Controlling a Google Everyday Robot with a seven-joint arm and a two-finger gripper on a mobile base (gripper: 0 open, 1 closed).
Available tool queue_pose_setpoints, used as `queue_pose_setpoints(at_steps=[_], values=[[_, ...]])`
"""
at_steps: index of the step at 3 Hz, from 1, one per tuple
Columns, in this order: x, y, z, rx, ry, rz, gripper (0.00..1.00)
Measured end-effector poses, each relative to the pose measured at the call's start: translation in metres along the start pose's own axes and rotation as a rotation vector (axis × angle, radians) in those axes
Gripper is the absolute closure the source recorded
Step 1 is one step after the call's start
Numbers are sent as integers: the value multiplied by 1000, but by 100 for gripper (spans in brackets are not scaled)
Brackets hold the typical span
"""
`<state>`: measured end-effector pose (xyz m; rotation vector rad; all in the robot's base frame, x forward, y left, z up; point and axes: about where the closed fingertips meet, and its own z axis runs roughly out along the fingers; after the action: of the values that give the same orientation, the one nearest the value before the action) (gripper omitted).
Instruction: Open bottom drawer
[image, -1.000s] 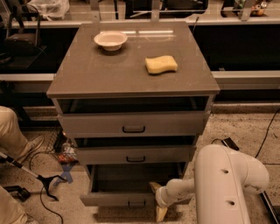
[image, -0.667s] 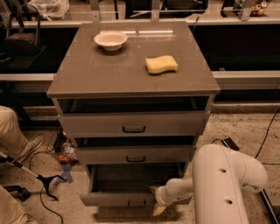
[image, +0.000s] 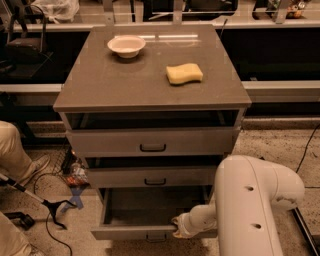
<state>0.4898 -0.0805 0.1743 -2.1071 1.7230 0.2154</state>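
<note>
The bottom drawer (image: 131, 233) of the grey cabinet is pulled well out, and its dark inside shows. Its small black handle (image: 156, 238) sits on the front near the lower edge of the view. My gripper (image: 177, 227) is at the drawer front's top edge, just right of the handle. The white arm (image: 252, 205) reaches in from the lower right. The middle drawer (image: 150, 176) and the top drawer (image: 150, 141) stand slightly out above it.
A white bowl (image: 126, 45) and a yellow sponge (image: 184, 73) lie on the cabinet top (image: 100, 80). A person's leg (image: 12, 150) and foot, cables and a black stand (image: 47, 205) are on the floor at left. A dark shelf runs behind the cabinet.
The gripper and the bottom drawer stay almost where they were; the drawer front may have come a touch further out.
</note>
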Motion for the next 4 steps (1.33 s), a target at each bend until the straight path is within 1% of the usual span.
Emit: queue_pose_setpoints(at_steps=[1,2,3,4], values=[[1,20,-20,18,1,22,94],[2,23,-22,20,-1,25,100],[14,39,-23,22,-28,72,100],[13,39,-23,22,-28,72,100]])
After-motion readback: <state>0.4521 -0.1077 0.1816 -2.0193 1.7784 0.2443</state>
